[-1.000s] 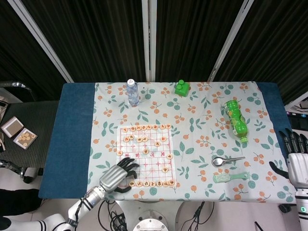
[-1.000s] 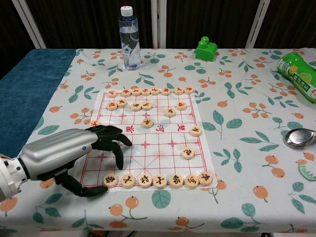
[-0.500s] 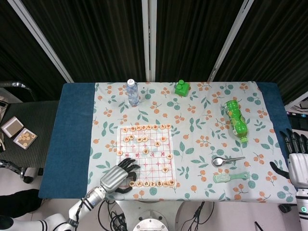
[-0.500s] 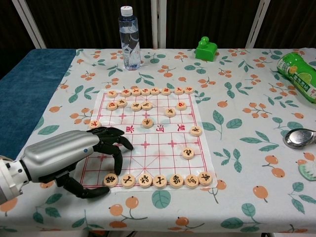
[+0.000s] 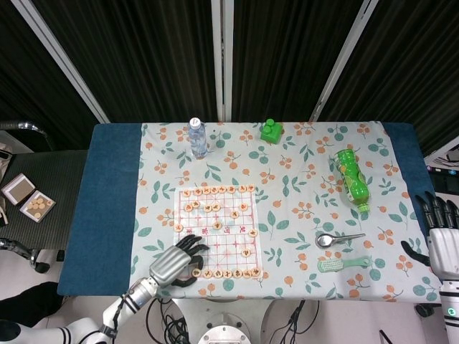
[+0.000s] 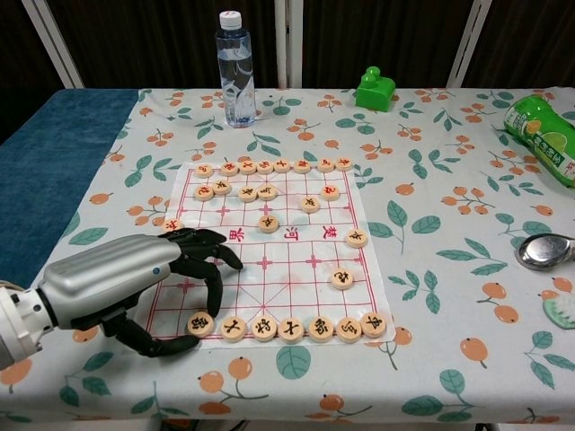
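The left hand hovers over the near left corner of the Chinese chess board, a paper sheet with a red grid lying flat on the floral tablecloth. Its dark fingers are curled down and apart above the grid, the thumb reaching low toward the end chess piece of the near row; that piece is gripped between thumb and finger. The near row of round wooden pieces runs along the board's front edge, another row lines the far edge, and a few lie scattered between. One loose piece sits at the board's left edge, just beyond the fingers.

Behind the board stands a clear water bottle with a white cap, and further right a green toy block. A green bottle lies on its side toward the right of the table, with a metal spoon and a green brush nearer the front edge.

The right hand is at the table's right end, well apart from everything, its fingers spread upward and holding nothing.
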`<state>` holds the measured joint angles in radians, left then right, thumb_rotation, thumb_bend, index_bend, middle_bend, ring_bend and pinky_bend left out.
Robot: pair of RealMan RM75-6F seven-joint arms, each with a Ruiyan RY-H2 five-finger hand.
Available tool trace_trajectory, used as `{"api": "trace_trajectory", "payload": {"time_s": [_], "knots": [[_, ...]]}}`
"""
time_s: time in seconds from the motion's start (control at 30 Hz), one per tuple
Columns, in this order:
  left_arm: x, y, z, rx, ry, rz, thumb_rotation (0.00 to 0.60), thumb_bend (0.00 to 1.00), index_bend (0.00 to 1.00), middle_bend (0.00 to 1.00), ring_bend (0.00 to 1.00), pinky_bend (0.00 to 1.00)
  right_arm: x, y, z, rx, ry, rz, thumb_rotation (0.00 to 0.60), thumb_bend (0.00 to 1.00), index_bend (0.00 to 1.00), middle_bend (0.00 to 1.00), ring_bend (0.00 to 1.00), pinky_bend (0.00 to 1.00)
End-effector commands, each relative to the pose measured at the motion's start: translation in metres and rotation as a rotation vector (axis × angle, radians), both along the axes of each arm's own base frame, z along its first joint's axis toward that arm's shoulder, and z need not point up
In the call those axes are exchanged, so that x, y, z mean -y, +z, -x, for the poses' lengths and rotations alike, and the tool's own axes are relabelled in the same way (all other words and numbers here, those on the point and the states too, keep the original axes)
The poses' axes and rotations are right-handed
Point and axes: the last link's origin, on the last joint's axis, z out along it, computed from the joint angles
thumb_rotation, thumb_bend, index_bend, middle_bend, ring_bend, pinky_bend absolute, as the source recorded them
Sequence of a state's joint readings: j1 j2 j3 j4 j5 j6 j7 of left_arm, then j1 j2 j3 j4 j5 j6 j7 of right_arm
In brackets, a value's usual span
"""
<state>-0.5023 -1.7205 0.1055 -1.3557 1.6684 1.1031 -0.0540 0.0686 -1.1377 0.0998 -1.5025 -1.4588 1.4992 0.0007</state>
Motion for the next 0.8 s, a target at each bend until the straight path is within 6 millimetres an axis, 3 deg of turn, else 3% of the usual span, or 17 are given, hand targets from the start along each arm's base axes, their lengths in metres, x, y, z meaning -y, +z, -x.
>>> {"api": "trace_trajectory", "payload": {"time_s": [0.03,0.27,0.5,0.8], "knots": [[0.000,0.001,0.000,0.001,-0.001,0.000,0.600,0.31,0.49,0.16,0.00,0.00,0.000,0.000,0.000,0.002,0.004,0.000,0.600,0.10,0.00,0.00,0.00,0.00],[-0.002,0.009,-0.008,0.030,-0.010,-0.007,0.600,0.31,0.49,0.16,0.00,0.00,0.000,0.000,0.000,0.002,0.003,0.002,0.600,0.10,0.00,0.00,0.00,0.00],[-0.029,0.021,-0.019,0.067,0.031,-0.019,0.600,0.31,0.49,0.16,0.00,0.01,0.000,0.008,-0.002,0.009,0.010,0.040,0.600,0.10,0.00,0.00,0.00,0.00],[-0.042,0.000,-0.040,0.034,-0.008,0.018,0.600,0.31,0.50,0.16,0.00,0.01,-0.003,0.022,-0.008,0.014,0.041,0.097,0.600,0.10,0.00,0.00,0.00,0.00]]}}
